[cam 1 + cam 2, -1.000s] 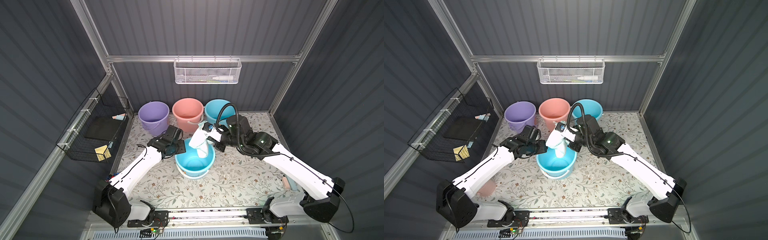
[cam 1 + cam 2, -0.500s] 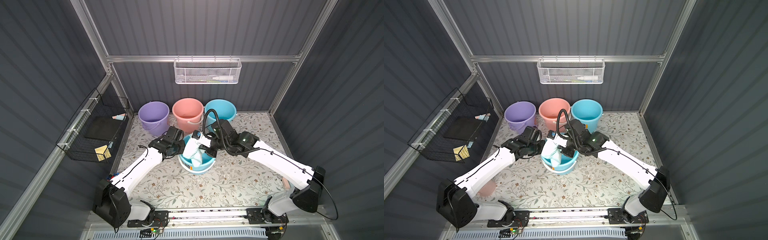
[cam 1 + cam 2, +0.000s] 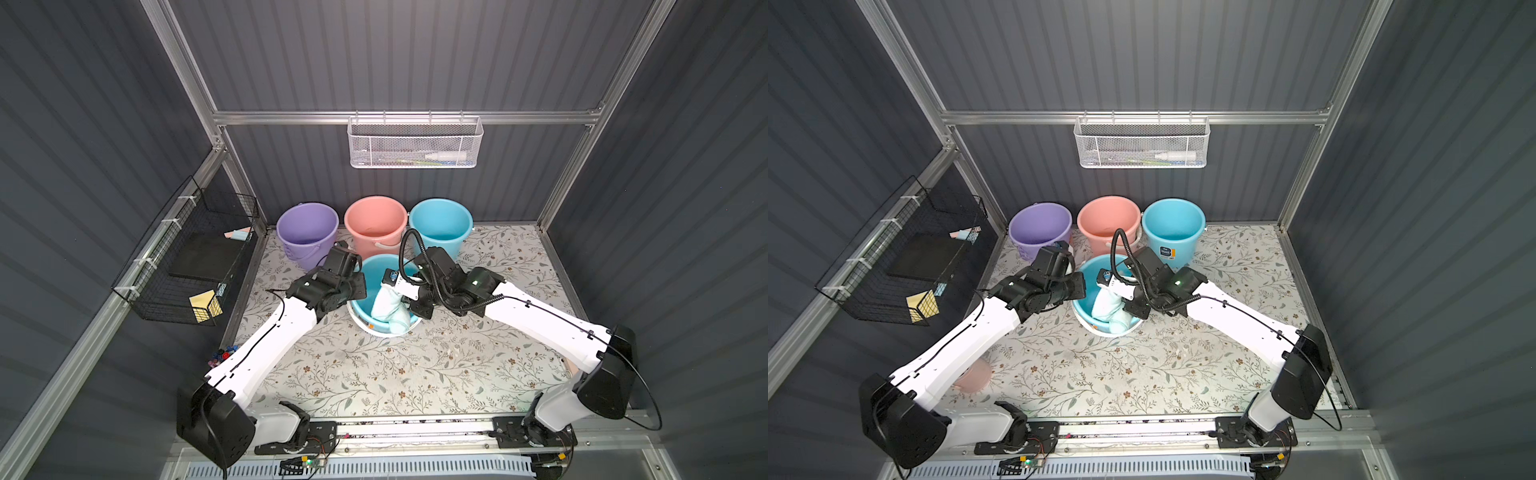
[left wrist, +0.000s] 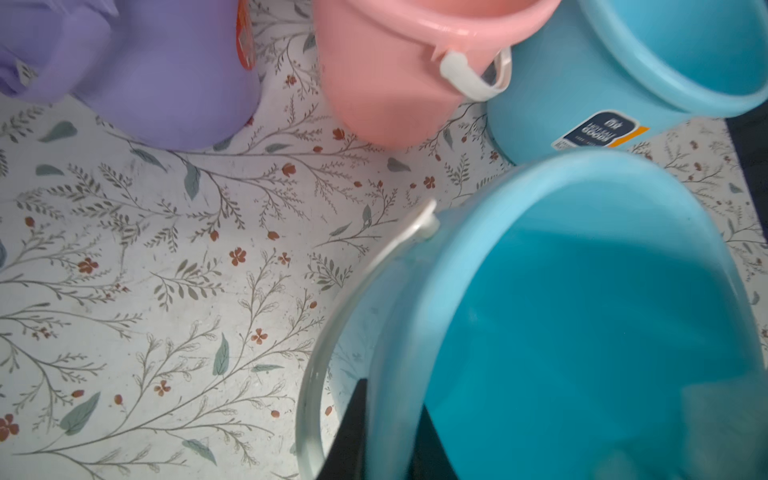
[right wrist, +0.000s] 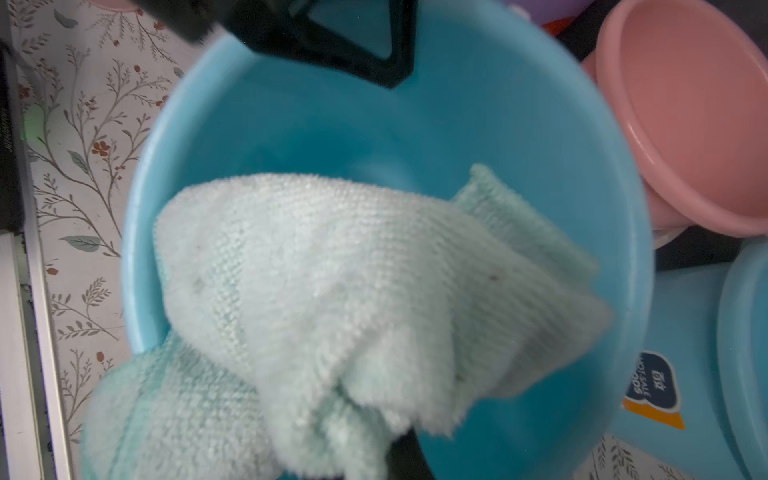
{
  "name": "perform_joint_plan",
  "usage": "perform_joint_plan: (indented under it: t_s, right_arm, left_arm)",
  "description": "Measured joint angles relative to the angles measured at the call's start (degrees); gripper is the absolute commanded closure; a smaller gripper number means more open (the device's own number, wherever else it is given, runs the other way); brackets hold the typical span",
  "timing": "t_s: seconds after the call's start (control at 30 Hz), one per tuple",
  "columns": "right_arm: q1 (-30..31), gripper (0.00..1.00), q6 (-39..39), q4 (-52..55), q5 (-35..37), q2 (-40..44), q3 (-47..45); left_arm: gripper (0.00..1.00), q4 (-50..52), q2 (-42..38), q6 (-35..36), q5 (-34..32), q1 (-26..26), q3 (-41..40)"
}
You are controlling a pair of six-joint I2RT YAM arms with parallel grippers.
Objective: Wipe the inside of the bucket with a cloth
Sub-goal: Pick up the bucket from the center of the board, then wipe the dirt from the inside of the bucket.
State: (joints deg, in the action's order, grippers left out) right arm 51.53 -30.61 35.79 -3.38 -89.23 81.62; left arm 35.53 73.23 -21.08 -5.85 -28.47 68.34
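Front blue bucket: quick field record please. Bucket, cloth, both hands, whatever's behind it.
target: front blue bucket, on the floral mat between both arms
cloth: pale green, hanging into the bucket, one end draped over the rim
left hand: shut on the bucket's rim, one finger inside, one outside
right hand: shut on the cloth, over the opening
behind: purple bucket, pink bucket, second blue bucket, in a row by the back wall
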Motion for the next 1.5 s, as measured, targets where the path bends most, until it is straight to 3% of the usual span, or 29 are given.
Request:
perform_joint_plan:
  t_s: [0.47,1.03,1.5]
  right_arm:
    - [1.4,1.00,-7.1,-7.1,4.7,-0.2,-6.3]
    - [4.7,1.00,-29.7,-16.0,11.2,-6.8,-9.6]
    - [4.5,1.00,-32.9,-18.2,10.9,-7.2,-11.7]
  left_arm:
    - [1.00,-6.5,-6.8,7.9,-1.0,-5.4,-2.5]
    - [1.00,-10.7,-5.9,12.8,-2.0,-5.7,-8.2]
    - [1.00,-11.8,-3.2,16.1,2.4,-6.7,-8.2]
